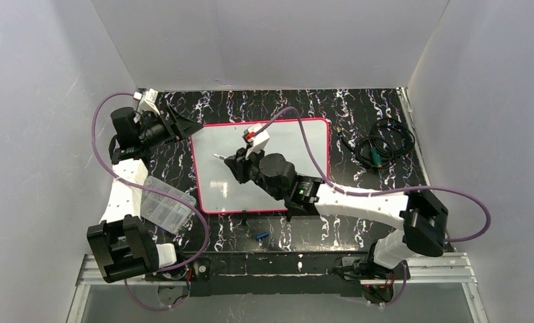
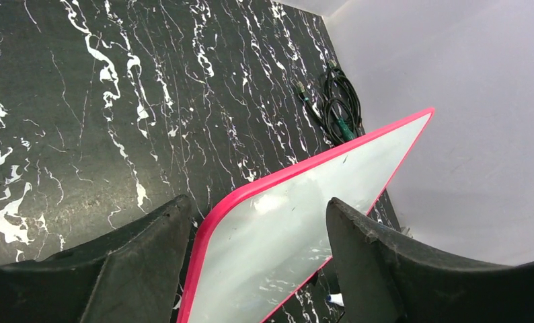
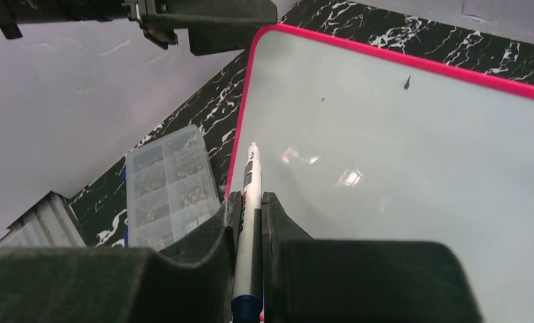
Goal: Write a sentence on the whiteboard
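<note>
Whiteboard stands propped up mid-bench. Right pincer clamped on marker, tip over board's left half. Left pincer spread open, astride board's far-left corner.

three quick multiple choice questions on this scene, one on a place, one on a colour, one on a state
1. Where is the clear box? A) left of the whiteboard B) on it C) right of it
2. The whiteboard's frame is: A) blue B) pink-red C) green
3. The right gripper is: A) open, empty B) shut on a pen C) shut on the box
Answers: 1 A, it lies beside the whiteboard's left edge; 2 B, a pink-red rim rings it; 3 B, its jaws clamp the pen.
</note>
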You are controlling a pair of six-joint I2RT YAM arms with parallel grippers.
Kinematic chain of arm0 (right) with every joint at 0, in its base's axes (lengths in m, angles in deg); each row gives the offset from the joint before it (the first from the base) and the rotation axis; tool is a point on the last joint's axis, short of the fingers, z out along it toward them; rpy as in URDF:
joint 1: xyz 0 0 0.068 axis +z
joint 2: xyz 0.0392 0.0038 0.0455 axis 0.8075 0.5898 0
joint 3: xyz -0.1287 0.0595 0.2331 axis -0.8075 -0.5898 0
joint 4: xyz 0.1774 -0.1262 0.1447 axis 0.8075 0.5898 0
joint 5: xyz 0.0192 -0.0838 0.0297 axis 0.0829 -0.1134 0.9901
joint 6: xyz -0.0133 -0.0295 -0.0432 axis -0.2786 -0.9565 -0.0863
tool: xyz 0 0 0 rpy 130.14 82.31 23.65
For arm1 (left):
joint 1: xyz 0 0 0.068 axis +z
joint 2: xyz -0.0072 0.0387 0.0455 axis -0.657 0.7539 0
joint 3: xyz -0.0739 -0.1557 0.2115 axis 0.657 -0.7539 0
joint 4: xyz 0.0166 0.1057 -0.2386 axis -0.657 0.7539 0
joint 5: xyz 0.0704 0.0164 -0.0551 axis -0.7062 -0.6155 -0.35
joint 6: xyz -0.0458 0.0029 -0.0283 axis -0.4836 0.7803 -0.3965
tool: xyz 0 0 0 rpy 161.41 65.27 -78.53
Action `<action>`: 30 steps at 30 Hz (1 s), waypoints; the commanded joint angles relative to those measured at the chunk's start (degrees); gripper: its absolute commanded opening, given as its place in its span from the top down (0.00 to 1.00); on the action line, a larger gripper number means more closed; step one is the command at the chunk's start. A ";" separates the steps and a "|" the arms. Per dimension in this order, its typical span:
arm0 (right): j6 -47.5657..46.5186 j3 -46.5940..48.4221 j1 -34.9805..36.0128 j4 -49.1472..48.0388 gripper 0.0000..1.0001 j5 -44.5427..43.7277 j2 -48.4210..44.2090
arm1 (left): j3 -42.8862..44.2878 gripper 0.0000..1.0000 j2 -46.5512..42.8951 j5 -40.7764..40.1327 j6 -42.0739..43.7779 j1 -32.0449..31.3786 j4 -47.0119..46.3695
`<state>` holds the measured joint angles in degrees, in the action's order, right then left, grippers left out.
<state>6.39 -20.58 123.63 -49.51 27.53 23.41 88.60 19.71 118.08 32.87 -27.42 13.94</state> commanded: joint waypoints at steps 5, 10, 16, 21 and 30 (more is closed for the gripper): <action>-4.66 8.84 0.18 -8.08 0.99 -3.71 6.89 | -0.67 0.36 0.11 3.45 -1.23 -0.63 -1.29; -6.11 11.76 0.18 -9.16 0.99 -4.67 9.72 | -0.83 0.44 -0.30 3.57 -1.14 -1.19 -1.29; -7.10 13.75 0.18 -9.56 0.99 -6.02 12.07 | -0.98 0.48 -0.48 3.57 -1.10 -1.63 -1.29; -7.85 15.17 0.18 -9.33 0.99 -7.09 13.71 | -1.05 0.50 -0.74 3.57 -0.97 -1.84 -1.29; -8.05 16.12 0.18 -6.96 0.99 -10.62 15.18 | -1.05 0.55 -0.97 3.74 -0.79 -1.96 -1.29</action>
<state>-0.67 -7.55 123.63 -55.22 20.25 38.29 88.16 20.39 119.85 31.75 -29.04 13.15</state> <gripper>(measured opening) 0.204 0.460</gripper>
